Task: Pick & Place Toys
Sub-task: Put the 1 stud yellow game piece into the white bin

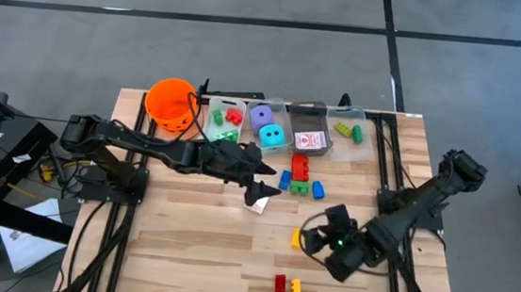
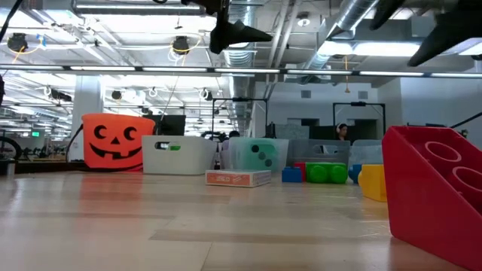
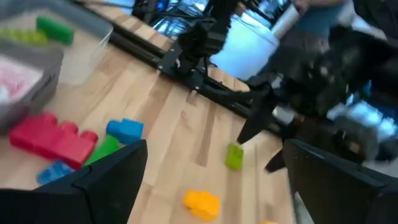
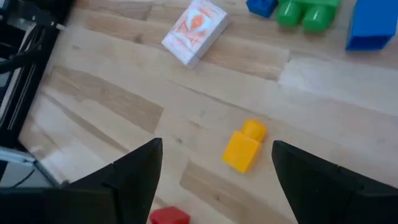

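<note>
An orange bucket [image 1: 171, 101] with a black pumpkin face is seen standing at the back edge of the wooden worktop [image 1: 195, 244]; in the low view its grin is turned toward the camera; a row of clear plastic bins [image 1: 287, 127] is set just beside the bucket along that same back edge, running away from it toward the far corner; a white bin [image 2: 178, 153] is seen nearest the bucket in the low view; beyond the bucket, an open hall with ceiling ducts and strip lights is shown; a person [image 2: 343, 132] is glimpsed far behind the bins; grey floor is seen around the worktop.
</note>
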